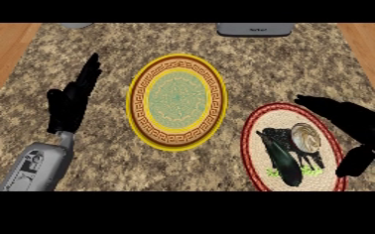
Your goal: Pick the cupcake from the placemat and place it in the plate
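The cupcake (306, 138) sits on the placemat (256, 129), in its upper right part, tipped so that its pale swirled top faces up toward the view. Just left of it and below it on the same mat lies a dark, long vegetable (282, 159) with small green bits near its lower end; the two look to be touching or nearly so. The placemat is round, woven, cream in the middle with a red rim, and lies at the right of the desk (102, 163).

The right robot hand (344, 115) comes in from the right edge and hovers over the mat's right side. Its fingers reach out straight toward the upper rim of the mat, just above the cupcake, and the thumb (353, 162) hangs lower down by the mat's right rim. The hand is spread, with the cupcake lying between fingers and thumb but not gripped; whether any part touches it cannot be told.

The plate (176, 102) stands left of the mat, near the desk's middle, apart from the mat's rim by a narrow strip of desk. It has a yellow edge, a brown patterned band and a pale green centre.

The left robot hand (72, 101) rests at the left side of the desk, fingers straight and pointing up, holding nothing.

At the far edge two grey objects (254, 29) show partly.
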Motion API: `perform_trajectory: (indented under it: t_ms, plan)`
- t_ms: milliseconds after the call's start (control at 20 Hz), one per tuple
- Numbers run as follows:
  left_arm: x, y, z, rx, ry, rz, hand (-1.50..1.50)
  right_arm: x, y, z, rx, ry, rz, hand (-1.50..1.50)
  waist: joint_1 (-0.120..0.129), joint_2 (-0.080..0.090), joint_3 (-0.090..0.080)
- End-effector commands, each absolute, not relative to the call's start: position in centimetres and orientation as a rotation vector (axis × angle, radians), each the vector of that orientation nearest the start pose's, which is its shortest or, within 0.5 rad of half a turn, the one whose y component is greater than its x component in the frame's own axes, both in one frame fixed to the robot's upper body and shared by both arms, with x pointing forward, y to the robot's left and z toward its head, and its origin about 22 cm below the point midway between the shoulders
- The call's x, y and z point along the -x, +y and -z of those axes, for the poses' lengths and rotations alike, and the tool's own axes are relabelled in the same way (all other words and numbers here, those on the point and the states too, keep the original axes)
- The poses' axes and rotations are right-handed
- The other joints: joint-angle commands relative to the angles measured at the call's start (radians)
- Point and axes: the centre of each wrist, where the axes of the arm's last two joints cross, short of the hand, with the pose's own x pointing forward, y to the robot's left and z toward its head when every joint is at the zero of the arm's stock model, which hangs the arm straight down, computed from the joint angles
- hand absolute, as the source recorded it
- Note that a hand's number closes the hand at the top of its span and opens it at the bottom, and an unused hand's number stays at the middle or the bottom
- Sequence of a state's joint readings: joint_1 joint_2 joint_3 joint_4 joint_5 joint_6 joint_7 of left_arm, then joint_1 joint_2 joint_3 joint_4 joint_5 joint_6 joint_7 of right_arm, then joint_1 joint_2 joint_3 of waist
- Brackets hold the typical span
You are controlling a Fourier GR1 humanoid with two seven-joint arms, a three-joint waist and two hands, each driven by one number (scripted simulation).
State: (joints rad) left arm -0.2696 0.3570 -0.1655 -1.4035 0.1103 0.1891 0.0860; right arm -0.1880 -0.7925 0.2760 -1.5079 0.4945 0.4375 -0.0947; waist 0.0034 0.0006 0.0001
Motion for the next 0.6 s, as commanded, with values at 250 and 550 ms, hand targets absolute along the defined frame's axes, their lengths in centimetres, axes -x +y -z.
perform_trajectory:
  t_ms: [250, 550]
  plan:
    - [-31.3, 26.2, -3.5, -0.203, -1.550, 0.224, 0.00, -28.9, -30.9, -3.8, 0.457, -1.076, -1.538, -1.50, -0.002, 0.001, 0.000]
    - [-30.9, 26.7, -3.9, -0.227, -1.551, 0.210, 0.00, -28.6, -33.3, -1.9, 0.465, -1.025, -1.535, -1.50, -0.003, -0.001, 0.000]
